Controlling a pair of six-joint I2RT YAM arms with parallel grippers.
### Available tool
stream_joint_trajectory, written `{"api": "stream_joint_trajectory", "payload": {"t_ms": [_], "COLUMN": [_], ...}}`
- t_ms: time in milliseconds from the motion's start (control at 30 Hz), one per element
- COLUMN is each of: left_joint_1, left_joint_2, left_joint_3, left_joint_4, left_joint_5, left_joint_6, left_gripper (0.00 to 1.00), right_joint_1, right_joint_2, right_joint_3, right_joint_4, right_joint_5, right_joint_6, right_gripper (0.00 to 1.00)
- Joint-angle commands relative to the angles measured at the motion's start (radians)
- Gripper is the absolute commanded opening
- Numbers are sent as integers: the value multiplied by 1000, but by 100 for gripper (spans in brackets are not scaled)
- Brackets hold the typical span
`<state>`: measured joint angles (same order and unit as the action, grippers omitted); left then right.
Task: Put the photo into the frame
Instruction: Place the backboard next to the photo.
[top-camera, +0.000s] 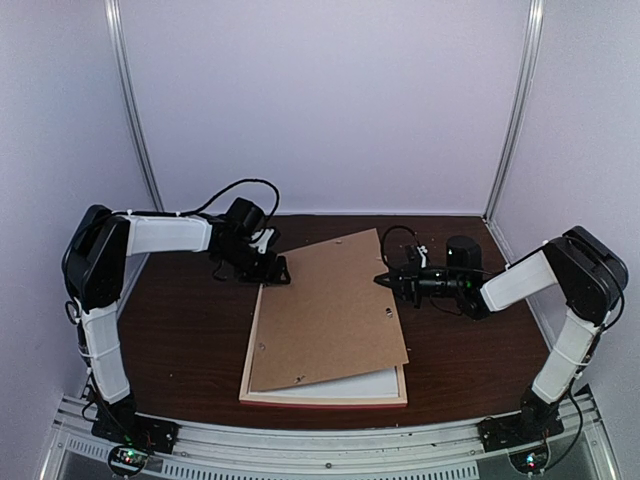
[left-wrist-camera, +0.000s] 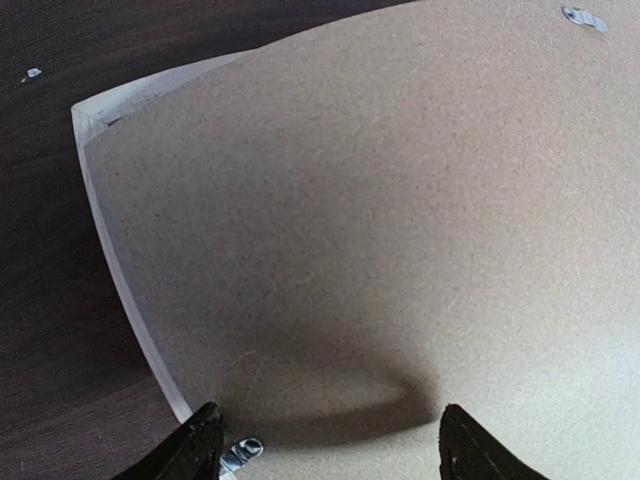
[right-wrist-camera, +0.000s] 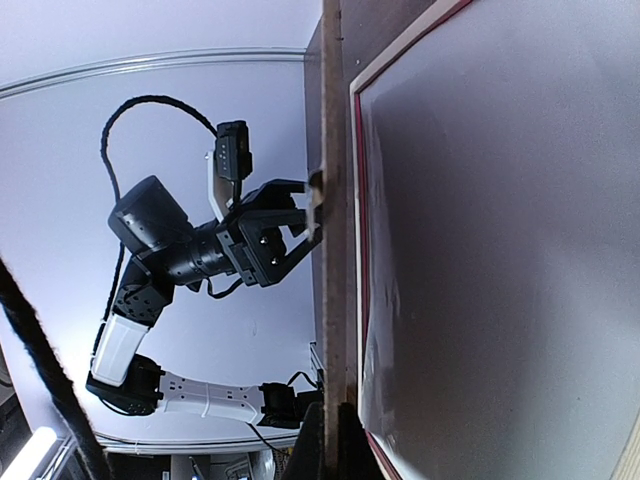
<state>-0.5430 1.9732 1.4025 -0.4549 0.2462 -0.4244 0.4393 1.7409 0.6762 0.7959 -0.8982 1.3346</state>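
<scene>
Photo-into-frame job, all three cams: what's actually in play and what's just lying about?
In play: frame; backing board, skewed over it; white sheet under the board; right gripper, shut on the board's right edge; left gripper, jaws open over its far-left corner. Photo itself not visible.
Lying about: small metal bit on the table.

Left arm (top-camera: 160, 235) and right arm (top-camera: 515, 283): white shells, black joints, looped black cables (right-wrist-camera: 150, 98), black jaws.
</scene>
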Motion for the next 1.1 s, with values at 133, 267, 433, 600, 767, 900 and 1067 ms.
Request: {"api": "stream_joint_trajectory", "payload": {"t_ms": [133,267,433,600,767,900,1067], "left_joint_1": [11,11,11,11,11,11,11], "left_joint_2": [24,21,3,-22,-45,-58,-57], "left_joint_3": [23,6,-27,-62,-88,-92,-97], "left_joint_4": [43,46,52,60,56,44,48], "left_joint_5": [34,44,58,64,39,37,52], "left_joint_6": [6,-3,-26,-45,-44,-39,-36], "left_gripper": [74,73,72,71,70,70,69], "right_joint_1": [10,11,10,11,11,11,12], "right_joint_2": [-51,-49,-49,-44,-49,-49,-55], "right_joint_3": [13,16,16,12,11,11,12], "right_joint_4": [68,71,63,66,65,66,65], "right_joint_5": [-10,-10,-8,-7,-5,-5,-2], "right_joint_6": [3,5,-2,-3,-4,-3,-3], "right_gripper": [0,0,0,0,0,0,0]}}
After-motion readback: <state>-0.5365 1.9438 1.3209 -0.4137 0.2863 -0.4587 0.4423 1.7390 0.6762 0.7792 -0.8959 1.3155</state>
